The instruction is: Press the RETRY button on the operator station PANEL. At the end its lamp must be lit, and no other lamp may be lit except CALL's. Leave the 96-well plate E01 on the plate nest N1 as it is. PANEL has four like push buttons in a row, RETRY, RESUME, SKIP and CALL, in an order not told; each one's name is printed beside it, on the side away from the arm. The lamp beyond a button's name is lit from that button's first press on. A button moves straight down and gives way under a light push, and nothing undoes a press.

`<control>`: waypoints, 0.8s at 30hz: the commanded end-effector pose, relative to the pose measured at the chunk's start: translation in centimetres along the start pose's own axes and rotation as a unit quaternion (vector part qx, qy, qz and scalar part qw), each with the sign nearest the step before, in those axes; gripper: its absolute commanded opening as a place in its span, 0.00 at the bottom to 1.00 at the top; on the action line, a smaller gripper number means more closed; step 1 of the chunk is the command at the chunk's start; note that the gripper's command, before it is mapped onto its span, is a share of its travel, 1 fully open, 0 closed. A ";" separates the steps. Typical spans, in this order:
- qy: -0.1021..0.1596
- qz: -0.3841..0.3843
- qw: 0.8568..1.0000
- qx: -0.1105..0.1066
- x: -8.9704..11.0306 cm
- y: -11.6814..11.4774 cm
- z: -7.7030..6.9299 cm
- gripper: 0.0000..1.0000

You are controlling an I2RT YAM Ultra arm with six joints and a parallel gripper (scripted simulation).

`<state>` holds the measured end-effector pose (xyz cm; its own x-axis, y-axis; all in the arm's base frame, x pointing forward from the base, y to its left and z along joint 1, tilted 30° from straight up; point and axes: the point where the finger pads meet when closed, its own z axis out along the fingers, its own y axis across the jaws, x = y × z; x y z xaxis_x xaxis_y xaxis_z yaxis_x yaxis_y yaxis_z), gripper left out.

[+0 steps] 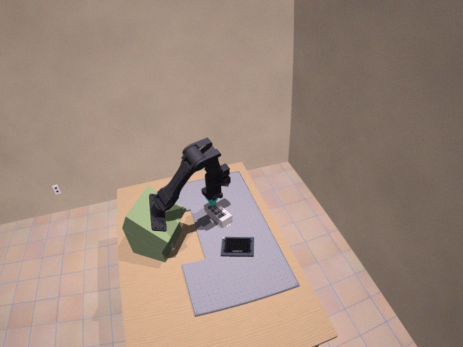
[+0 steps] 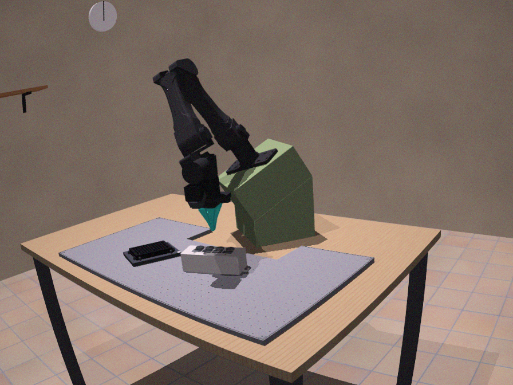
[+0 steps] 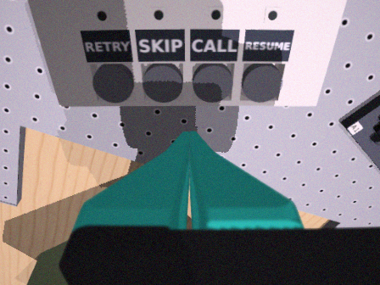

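PANEL (image 3: 187,55) is a light grey box on the perforated mat; it also shows in the top view (image 1: 219,215) and the exterior view (image 2: 213,259). In the wrist view its names read RETRY, SKIP, CALL, RESUME from left to right. The RETRY button (image 3: 113,82) is the leftmost dark round button. The lamps (image 3: 102,15) beyond the names are all dark. My gripper (image 3: 189,142) has teal fingers, shut and empty; it hangs above the mat on the near side of the panel, roughly in line with the gap between SKIP and CALL. It also shows in the exterior view (image 2: 212,227). Plate E01 (image 1: 236,245) rests on its nest.
The green pedestal (image 2: 271,192) carrying the arm's base stands behind the panel. The nest's corner (image 3: 365,127) shows at the right edge of the wrist view. A notch in the mat leaves bare wood (image 3: 55,170) under the gripper's left side.
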<state>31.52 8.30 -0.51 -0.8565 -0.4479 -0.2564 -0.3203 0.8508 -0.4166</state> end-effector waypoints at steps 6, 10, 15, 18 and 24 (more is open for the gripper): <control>-0.005 -0.007 1.000 -0.004 0.1 0.4 1.3 0.00; -0.012 0.000 1.000 -0.003 -0.7 0.1 1.8 0.00; -0.024 -0.005 1.000 -0.005 -1.0 0.4 1.4 0.00; -0.025 -0.004 1.000 -0.003 -1.1 0.3 1.3 0.00; -0.018 0.000 1.000 -0.002 -1.0 0.1 1.6 0.00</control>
<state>32.75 8.06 -1.98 -0.8496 -0.4512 -0.2733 -0.3191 0.8521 -0.4149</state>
